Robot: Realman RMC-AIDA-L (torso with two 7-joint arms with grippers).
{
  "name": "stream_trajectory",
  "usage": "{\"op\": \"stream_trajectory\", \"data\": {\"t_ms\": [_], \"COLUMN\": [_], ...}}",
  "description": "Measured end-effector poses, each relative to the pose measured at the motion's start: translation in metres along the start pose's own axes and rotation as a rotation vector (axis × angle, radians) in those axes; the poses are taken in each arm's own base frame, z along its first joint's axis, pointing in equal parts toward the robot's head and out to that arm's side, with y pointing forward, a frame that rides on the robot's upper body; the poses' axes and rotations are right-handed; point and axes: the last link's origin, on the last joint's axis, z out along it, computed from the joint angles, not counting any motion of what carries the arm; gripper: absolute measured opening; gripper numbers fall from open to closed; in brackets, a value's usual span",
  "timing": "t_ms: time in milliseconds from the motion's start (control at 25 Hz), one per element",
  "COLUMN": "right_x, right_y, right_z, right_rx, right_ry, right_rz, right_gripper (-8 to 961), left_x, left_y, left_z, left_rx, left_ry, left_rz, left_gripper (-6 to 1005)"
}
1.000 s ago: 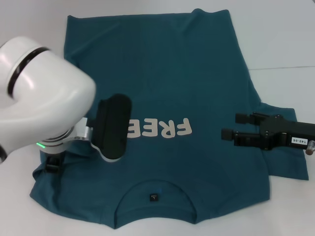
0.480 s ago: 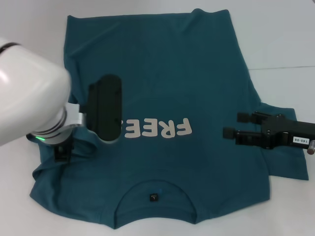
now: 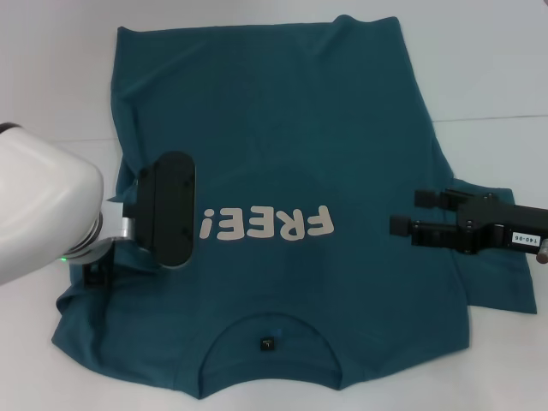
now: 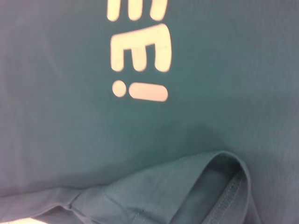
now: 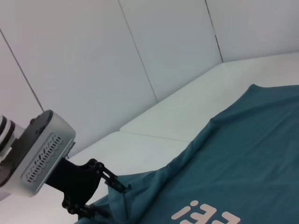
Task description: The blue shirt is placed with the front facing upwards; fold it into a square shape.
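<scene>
- While the blue shirt (image 3: pixel 291 214) lies spread front-up on the white table (image 3: pixel 497 60), collar nearest the robot and hem farthest away, the fold is barely begun: body flat, "FREE!" lettering (image 3: pixel 265 224) fully on show.
- Only the sleeve on the robot's left (image 4: pixel 187 191) looks disturbed; the left wrist view shows its stitched hem curled up into a loop just off the end of the lettering.
- Everything else is left to do, I'd judge: both sleeves turned in, then the body doubled over to make a square.
- Left gripper (image 5: pixel 108 195) sits low at that sleeve, the big white arm reaching in from the side; the right wrist view shows its dark fingers at the raised cloth edge, apart and opening, not pinching it.
- Right gripper (image 3: pixel 409 212) hovers level over the opposite sleeve, pointing inward, its two black fingers apart and holding nothing.
</scene>
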Motion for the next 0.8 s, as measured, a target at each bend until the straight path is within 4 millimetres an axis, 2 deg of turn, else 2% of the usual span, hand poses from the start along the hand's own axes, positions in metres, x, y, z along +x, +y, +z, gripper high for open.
{"op": "stream_trajectory", "data": {"t_ms": [320,560,800], "right_x": [0.000,0.000,0.002], "right_y": [0.001,0.001,0.001], "right_z": [0.002,0.002,0.001], "right_rx": [-0.003,-0.004,-0.002], "right_ry": [0.001,0.001,0.002], "right_rz": [-0.001,0.000,0.004], "right_gripper": [943,943,943], "left_x": [-0.003,-0.003,0.002], "left_y": [-0.002,-0.007,-0.012], "left_z": [0.010,0.014,0.015], "left_rx": [0.017,0.049,0.074], "left_ry": [-0.002,0.008,0.028], "left_rz": [0.000,0.003,0.009], "left_gripper": [539,504,348]}}
